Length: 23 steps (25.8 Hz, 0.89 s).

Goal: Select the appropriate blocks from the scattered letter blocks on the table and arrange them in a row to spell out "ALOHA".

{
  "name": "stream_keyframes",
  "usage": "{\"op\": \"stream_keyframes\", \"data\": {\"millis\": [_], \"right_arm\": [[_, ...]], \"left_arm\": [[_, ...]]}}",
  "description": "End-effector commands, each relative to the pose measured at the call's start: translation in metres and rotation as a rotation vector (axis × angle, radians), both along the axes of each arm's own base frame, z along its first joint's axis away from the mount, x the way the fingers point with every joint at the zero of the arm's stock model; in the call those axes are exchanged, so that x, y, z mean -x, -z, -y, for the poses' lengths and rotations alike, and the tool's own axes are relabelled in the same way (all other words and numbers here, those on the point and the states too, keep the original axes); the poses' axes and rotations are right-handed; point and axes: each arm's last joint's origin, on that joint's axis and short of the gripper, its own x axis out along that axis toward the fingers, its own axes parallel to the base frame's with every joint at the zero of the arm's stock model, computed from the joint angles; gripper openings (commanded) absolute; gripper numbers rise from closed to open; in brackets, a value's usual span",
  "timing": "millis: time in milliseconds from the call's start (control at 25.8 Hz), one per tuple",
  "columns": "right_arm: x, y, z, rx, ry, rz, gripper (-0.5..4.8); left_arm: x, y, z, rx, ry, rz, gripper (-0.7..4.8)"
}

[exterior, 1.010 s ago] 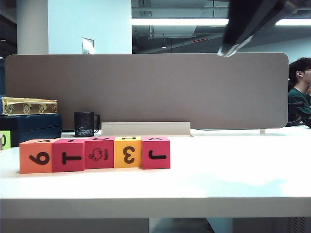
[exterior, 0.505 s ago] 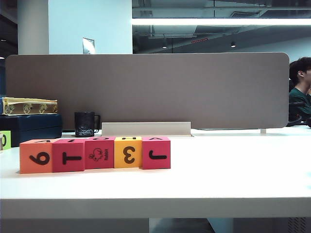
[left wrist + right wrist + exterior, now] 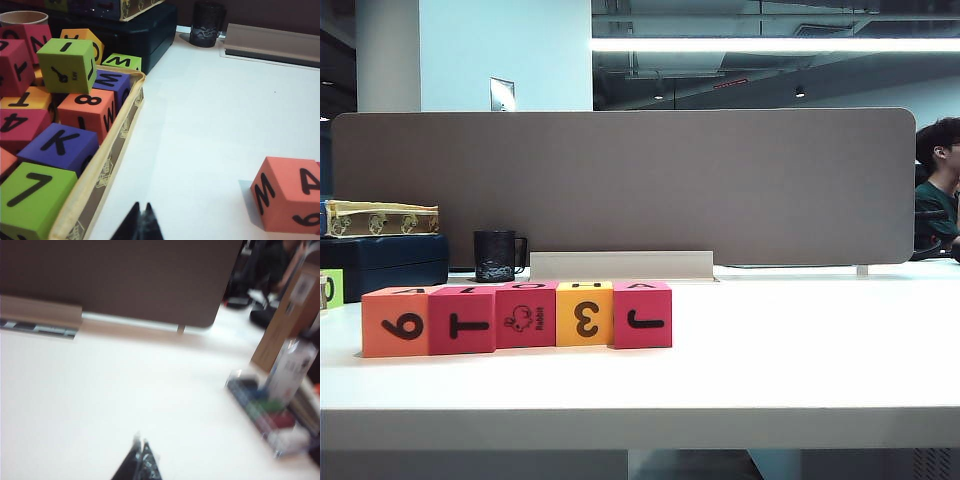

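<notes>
Five letter blocks stand in a touching row on the white table, left of centre in the exterior view: orange, pink-red, pink-red with a rabbit drawing, yellow and pink-red. Their tops carry the letters, seen upright. The left wrist view shows the orange block with an A on top. My left gripper is shut and empty, above bare table short of that block. My right gripper is shut and empty over bare table. Neither gripper appears in the exterior view.
A cloth-lined basket full of spare letter blocks sits beside the left gripper. Behind it are a dark blue box, a black mug and a grey partition. A clear tray of items and a cardboard box stand at the table's right end.
The right arm, seen at the top right of the exterior view a second ago, has left that view. The blocks have not moved.
</notes>
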Motion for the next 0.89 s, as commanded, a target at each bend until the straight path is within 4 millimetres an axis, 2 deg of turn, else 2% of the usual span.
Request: {"op": "stream_keyframes", "data": {"millis": [39,155,194,427,699,893], "right_arm": [[0.003,0.023,0.001,-0.075,0.047,0.024,-0.01],[0.005,0.050,0.001,-0.127,0.056,-0.003,-0.01],[0.007,0.067,0.001,-0.142,0.057,-0.018,-0.01],[0.016,0.107,0.001,-0.200,0.061,-0.015,-0.01],[0.019,0.116,0.002,-0.201,0.062,-0.008,-0.01],[0.020,0.131,0.002,-0.202,0.064,-0.018,-0.01]], "left_arm": [[0.000,-0.002,0.000,0.002,0.001,0.011,-0.05],[0.000,-0.002,0.000,0.002,0.001,0.011,-0.05],[0.000,-0.002,0.000,0.002,0.001,0.010,-0.05],[0.000,-0.002,0.000,0.002,0.001,0.011,-0.05],[0.000,-0.002,0.000,0.002,0.001,0.011,-0.05],[0.000,-0.002,0.000,0.002,0.001,0.011,-0.05]]}}
